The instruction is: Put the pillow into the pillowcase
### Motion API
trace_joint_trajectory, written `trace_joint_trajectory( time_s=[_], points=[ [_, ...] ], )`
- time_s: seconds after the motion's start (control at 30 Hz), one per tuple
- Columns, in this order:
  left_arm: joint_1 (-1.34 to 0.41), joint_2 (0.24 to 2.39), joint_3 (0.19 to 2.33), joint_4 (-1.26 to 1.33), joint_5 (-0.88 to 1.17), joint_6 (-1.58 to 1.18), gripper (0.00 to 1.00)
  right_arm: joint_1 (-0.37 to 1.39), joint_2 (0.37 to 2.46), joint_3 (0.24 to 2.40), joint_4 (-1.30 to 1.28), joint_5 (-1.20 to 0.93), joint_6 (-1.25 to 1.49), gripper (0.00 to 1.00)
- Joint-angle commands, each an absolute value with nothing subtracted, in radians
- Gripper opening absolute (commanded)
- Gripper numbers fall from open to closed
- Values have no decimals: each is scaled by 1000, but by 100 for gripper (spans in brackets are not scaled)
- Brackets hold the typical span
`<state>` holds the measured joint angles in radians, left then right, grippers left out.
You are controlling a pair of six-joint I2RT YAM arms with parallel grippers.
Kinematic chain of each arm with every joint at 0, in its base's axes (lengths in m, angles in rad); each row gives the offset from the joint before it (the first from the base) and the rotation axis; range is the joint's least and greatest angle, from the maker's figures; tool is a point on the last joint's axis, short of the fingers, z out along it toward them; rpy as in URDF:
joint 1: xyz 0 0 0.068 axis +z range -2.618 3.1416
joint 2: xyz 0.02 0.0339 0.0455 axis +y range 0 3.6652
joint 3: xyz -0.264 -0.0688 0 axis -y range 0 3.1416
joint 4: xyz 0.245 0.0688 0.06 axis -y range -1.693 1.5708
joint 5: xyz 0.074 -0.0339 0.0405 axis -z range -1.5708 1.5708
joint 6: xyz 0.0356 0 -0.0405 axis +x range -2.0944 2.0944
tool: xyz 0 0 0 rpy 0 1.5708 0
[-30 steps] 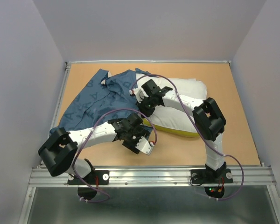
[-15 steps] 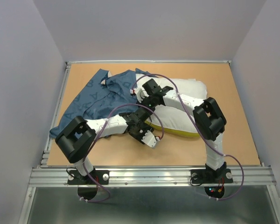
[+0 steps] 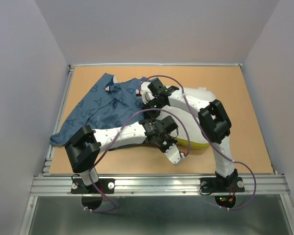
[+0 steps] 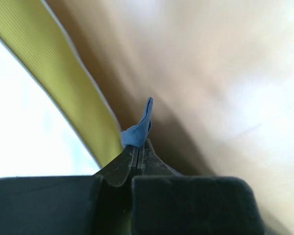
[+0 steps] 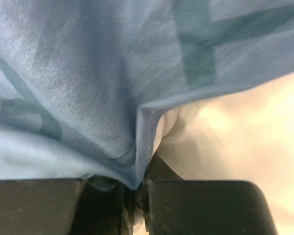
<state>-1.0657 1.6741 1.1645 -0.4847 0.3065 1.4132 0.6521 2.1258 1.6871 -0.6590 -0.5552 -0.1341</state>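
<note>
The blue pillowcase [image 3: 100, 107] lies crumpled on the left of the table, its right end over the white pillow [image 3: 201, 95]. The pillow's yellow-green band [image 3: 193, 143] faces the front. My left gripper [image 3: 156, 129] is at the pillow's front-left corner, shut on a small fold of pillowcase [image 4: 139, 128] at its tips [image 4: 138, 145], next to the band [image 4: 63, 83]. My right gripper [image 3: 148, 100] is at the pillow's left end, shut [image 5: 139, 182] on a pillowcase edge [image 5: 88, 73], with white pillow [image 5: 235, 137] right beside it.
The brown table [image 3: 235, 142] has a raised metal rim [image 3: 157, 64] at the back and sides and a rail at the front. Both arms cross the middle, their purple cables looping above the pillow. Grey walls enclose the table.
My left arm has swung right to the pillow's front corner, and its jaws have shut on the pillowcase edge. My right gripper has shifted slightly back and left with its fabric.
</note>
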Motion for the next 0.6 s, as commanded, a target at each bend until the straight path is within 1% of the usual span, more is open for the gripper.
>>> trace_joint_trajectory(
  time_s=[0.0, 0.1, 0.23, 0.27, 0.3, 0.33, 0.37, 0.47, 0.5, 0.57],
  points=[
    [-1216, 1603, 1273, -528, 500, 1355, 0, 657, 2192, 1815, -595, -635, -28, 0],
    [-1249, 1609, 1272, -486, 511, 1341, 0, 657, 2204, 1816, -580, -649, -3, 1],
    [-1256, 1597, 1236, -399, 517, 1293, 0, 657, 2198, 1732, -525, -644, 24, 0],
    [-1258, 1574, 1220, -346, 514, 1242, 2, 657, 2192, 1714, -517, -646, 25, 1],
    [-1258, 1556, 1212, -319, 505, 1195, 28, 655, 2184, 1671, -511, -655, 23, 1],
    [-1256, 1536, 1209, -298, 477, 1148, 38, 653, 2172, 1646, -512, -669, 20, 1],
    [-1247, 1481, 1216, -293, 465, 1064, 48, 649, 2130, 1573, -505, -693, 12, 1],
    [-1186, 1357, 1218, -314, 549, 952, 62, 634, 2051, 1452, -488, -722, 9, 1],
    [-1143, 1262, 1212, -308, 572, 865, 68, 630, 2002, 1418, -476, -732, 9, 0],
    [-1126, 1166, 1191, -301, 583, 790, 72, 627, 1953, 1327, -462, -764, 9, 1]
  ],
)
